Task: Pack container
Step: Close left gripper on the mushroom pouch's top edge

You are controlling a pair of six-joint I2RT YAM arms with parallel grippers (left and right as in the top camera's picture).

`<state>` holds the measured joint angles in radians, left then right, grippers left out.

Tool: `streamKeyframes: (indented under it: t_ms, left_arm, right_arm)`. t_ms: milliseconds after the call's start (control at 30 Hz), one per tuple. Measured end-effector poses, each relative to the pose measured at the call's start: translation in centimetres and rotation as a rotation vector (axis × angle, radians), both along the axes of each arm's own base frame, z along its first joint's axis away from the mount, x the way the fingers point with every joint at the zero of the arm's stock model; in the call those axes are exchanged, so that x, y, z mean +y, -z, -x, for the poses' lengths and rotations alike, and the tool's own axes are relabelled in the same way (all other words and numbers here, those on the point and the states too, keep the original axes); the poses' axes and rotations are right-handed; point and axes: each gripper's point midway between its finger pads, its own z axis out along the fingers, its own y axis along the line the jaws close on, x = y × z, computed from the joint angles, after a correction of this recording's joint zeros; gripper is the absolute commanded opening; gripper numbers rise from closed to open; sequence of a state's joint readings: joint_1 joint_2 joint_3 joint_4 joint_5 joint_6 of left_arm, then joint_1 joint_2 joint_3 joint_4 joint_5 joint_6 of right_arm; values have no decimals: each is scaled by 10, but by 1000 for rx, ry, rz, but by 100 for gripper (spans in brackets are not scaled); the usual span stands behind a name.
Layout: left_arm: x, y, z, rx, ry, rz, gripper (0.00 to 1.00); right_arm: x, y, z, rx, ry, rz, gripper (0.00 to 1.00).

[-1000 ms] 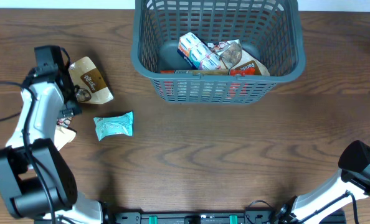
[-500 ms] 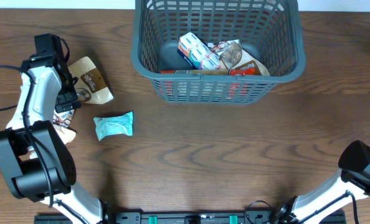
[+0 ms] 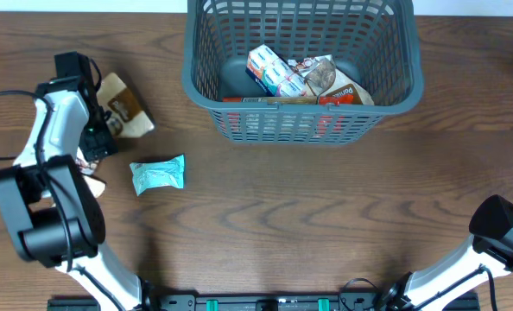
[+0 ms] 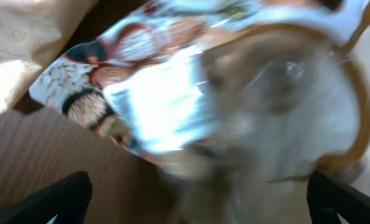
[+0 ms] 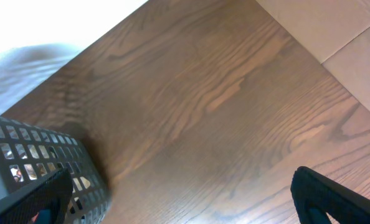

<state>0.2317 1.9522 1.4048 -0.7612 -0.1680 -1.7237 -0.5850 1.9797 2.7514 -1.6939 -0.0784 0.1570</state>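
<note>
We are holding our left fingers (image 4: 54, 199), spread, just over the brown snack packet (image 3: 129, 111); the container (image 3: 300, 121) is lying to their right, with our right fingers (image 5: 334, 193), also spread, far off.

I lowered the left gripper (image 3: 98, 138) to the brown packet (image 3: 129, 109), which turned slightly.
</note>
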Motion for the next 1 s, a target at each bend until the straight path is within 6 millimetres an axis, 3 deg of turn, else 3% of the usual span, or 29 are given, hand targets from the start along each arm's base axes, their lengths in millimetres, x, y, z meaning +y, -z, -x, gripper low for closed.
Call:
streamKeyframes:
  t_ms: [167, 833, 1000]
  left_arm:
    - [-1, 15, 3, 36, -5, 9, 99]
    - [11, 20, 3, 45, -16, -22, 99]
    - [16, 39, 6, 84, -4, -17, 100]
  right_arm:
    - [0, 0, 0, 0, 0, 0, 99]
    - [0, 0, 0, 0, 0, 0, 99]
    - [0, 0, 0, 0, 0, 0, 99]
